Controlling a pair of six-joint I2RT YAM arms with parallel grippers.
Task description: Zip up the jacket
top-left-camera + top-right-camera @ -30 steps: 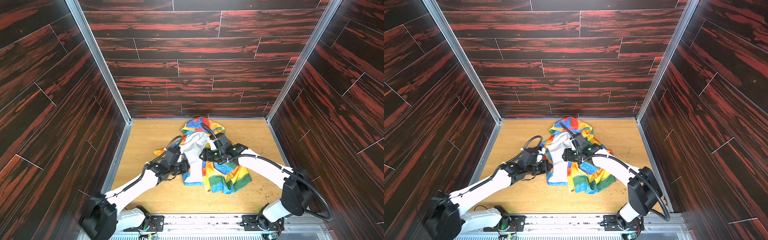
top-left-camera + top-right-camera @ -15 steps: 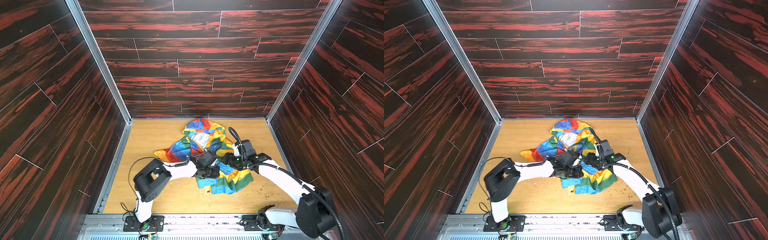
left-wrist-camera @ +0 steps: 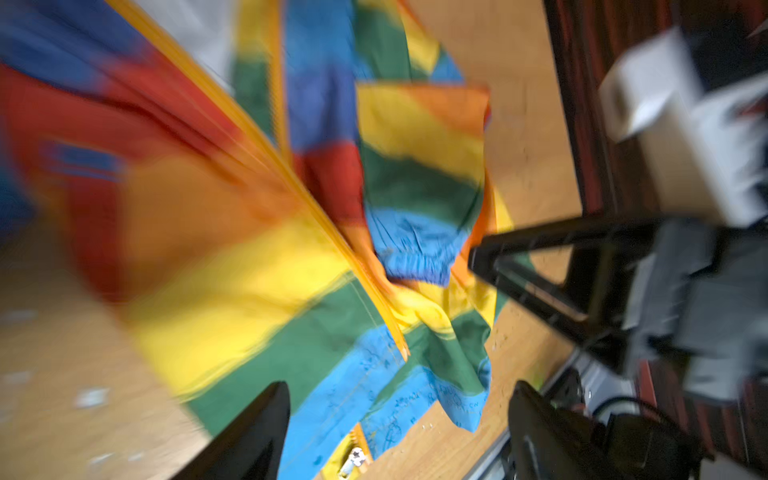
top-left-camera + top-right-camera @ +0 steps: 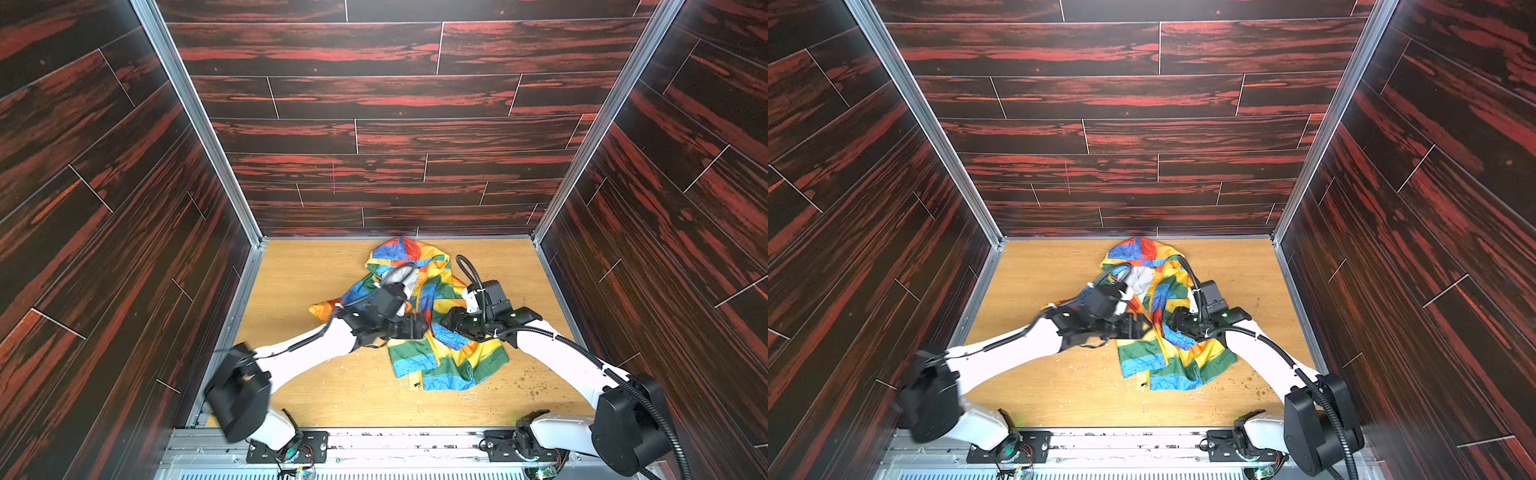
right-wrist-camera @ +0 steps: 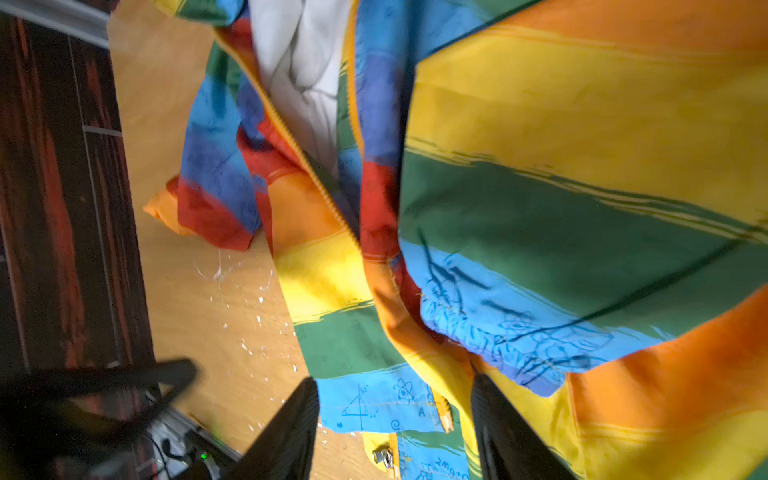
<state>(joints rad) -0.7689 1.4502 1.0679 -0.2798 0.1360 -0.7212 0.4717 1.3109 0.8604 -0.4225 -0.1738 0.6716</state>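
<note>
Jacket (image 4: 449, 365), one, crumpled, left fingers (image 3: 253, 436), two, wide apart, empty, right fingers (image 5: 291, 432), two, parted, empty

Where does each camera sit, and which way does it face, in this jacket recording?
Top views: high at the near end, looking down into the walled bay at the jacket on the table; both arms show, bases to left gripper and right gripper.
Left wrist: on the left arm, looking past its open fingers at the jacket's striped front; the right gripper shows too.
Right wrist: on the right arm, looking past its fingers at the zipper and white lining.
Shared: both wrist views show the zipper pull at the hem.
</note>
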